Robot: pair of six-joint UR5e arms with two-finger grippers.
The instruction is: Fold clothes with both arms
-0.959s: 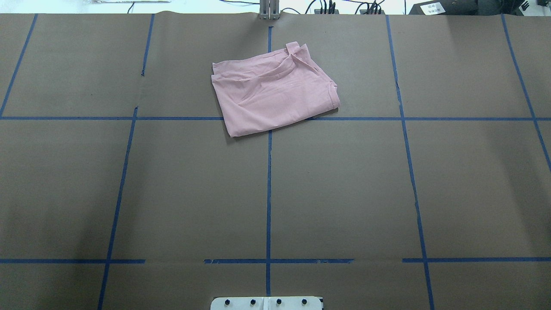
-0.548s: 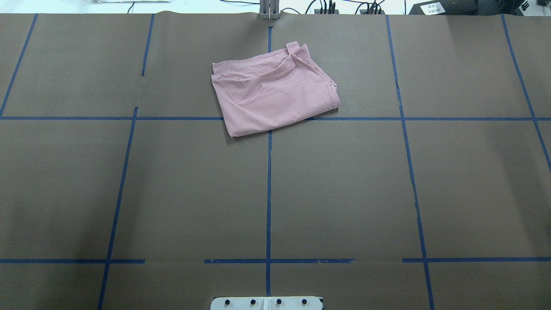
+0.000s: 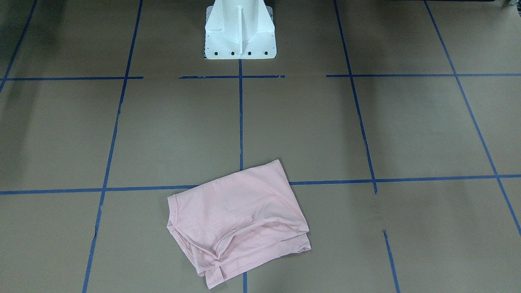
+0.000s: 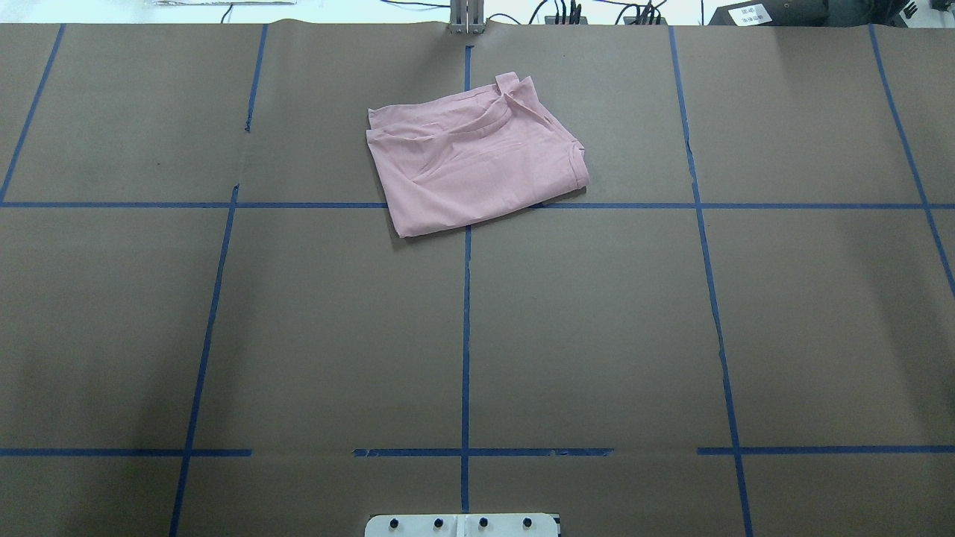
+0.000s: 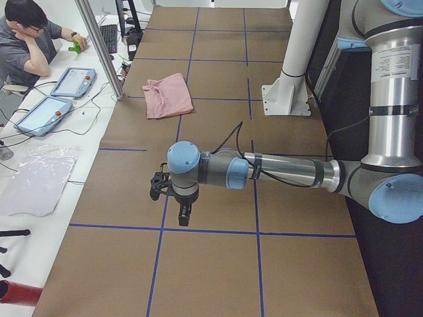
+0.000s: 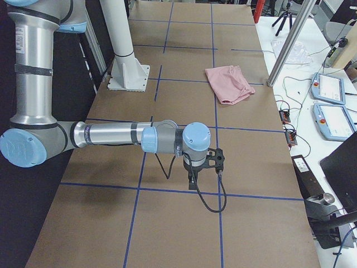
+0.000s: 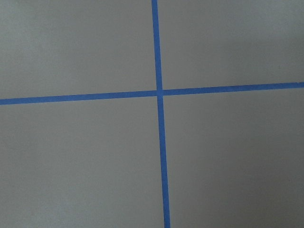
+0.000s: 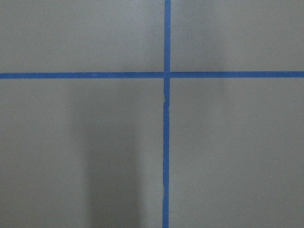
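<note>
Whether the left jaws and the right jaws were open or closed I could not tell, as only the side views showed them; each hung empty above the counter [image 4: 597,335], pointing down over a crossing of blue tape lines [image 4: 465,335]. The left arm [image 5: 284,170] and the right arm [image 6: 109,134] reached out low and level, well apart from the T-shirt [image 4: 474,168]. It lay folded into a rough rectangle, plain pink side up, on the far side of the counter from the white pedestal base [image 3: 240,32], across the centre tape line. Brown paper covered the counter. At a white side bench sat an operator [image 5: 26,39] near two tablets [image 5: 73,81]
</note>
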